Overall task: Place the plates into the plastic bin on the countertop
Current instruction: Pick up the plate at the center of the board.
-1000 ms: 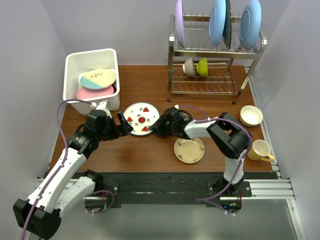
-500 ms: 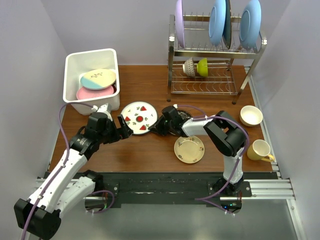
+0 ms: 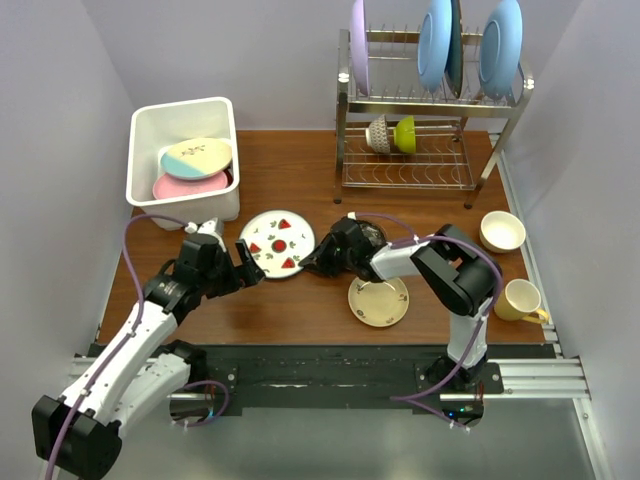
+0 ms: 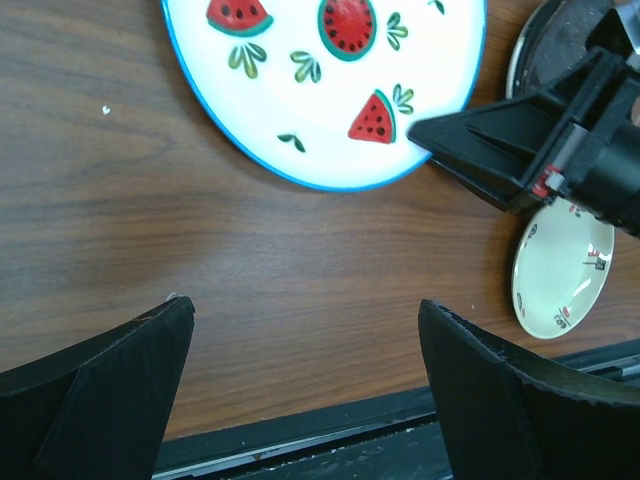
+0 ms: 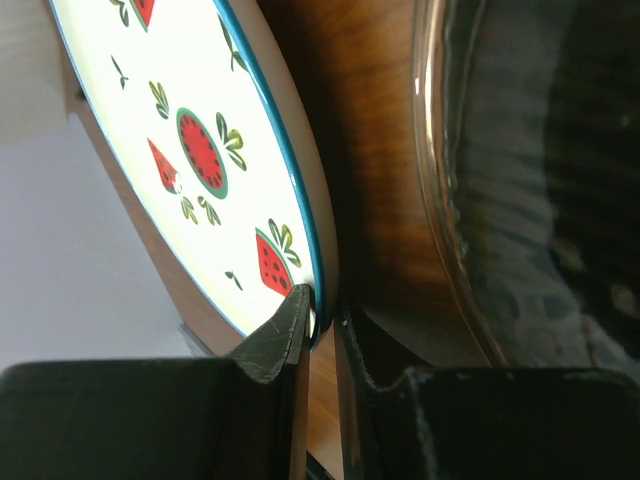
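Observation:
The white plate with red-green fruit motifs (image 3: 277, 243) (image 4: 330, 80) (image 5: 190, 150) lies on the countertop (image 3: 300, 170) between my two grippers. My right gripper (image 3: 312, 262) (image 5: 320, 325) is shut on its right rim, one finger above and one below. The dark glass plate (image 3: 368, 236) (image 5: 540, 180) lies just behind that gripper. My left gripper (image 3: 245, 265) (image 4: 305, 305) stands open and holds nothing, a little short of the plate's left edge. The plastic bin (image 3: 150, 120) at the back left holds the half-blue half-cream plate (image 3: 196, 157) on the pink plate (image 3: 185, 186). A small yellowish plate (image 3: 378, 300) (image 4: 557, 275) lies near the front.
A two-tier steel wire rack (image 3: 430, 110) stands at the back right with lilac and light-blue plates upright and small bowls (image 3: 392, 134) on its lower tier. A cream bowl (image 3: 502, 231) and a mug (image 3: 520, 300) sit by the right edge.
My right gripper's jaws have closed on the fruit plate's rim. The plate has shifted slightly to the left. My left gripper has drawn back a little toward the near edge, still open.

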Robot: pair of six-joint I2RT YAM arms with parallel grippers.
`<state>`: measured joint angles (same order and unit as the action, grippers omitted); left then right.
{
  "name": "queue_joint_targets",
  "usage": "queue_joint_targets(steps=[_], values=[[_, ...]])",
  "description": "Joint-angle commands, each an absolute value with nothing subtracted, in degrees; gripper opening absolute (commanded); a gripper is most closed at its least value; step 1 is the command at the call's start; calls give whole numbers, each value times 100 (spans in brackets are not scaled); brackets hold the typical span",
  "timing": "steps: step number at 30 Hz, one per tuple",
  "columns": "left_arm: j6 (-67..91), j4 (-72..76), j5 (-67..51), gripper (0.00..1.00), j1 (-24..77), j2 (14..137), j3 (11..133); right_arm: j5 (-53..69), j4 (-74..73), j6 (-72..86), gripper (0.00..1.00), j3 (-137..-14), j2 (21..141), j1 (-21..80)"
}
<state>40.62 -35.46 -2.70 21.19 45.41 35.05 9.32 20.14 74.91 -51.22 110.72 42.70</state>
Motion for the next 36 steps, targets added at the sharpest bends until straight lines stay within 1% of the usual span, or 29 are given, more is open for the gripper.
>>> queue_joint_targets(steps=[1,5,8,11,17,20,31,35,36], values=[[4472,-3375,-44,98,2153,4544,3305,1010,685,6540,0,-4562,11075,4307],[4789,-3226,-79,97,2153,4754,2963,1081,414,6136,0,-4517,10767,4280],[4983,-2998,-105,95,2153,4860,2690,1134,124,5828,0,-4500,10574,4254],[5141,-2787,-53,94,2153,4974,2497,1239,149,5643,0,-4351,10494,4193],[5379,-2172,-97,94,2153,4791,2092,2003,1070,5616,0,-3806,10809,3990],[5475,-1890,-114,93,2153,4685,1890,2399,1352,5599,0,-3736,10925,3955],[5827,-801,-228,91,2153,4702,1213,2698,1292,5344,0,-3718,10705,3946],[5748,-247,-413,89,2153,4842,1020,3119,1993,5501,0,-3551,11169,3894],[5757,-133,-439,89,2162,4843,880,3338,2526,5572,0,-3429,11275,3885]])
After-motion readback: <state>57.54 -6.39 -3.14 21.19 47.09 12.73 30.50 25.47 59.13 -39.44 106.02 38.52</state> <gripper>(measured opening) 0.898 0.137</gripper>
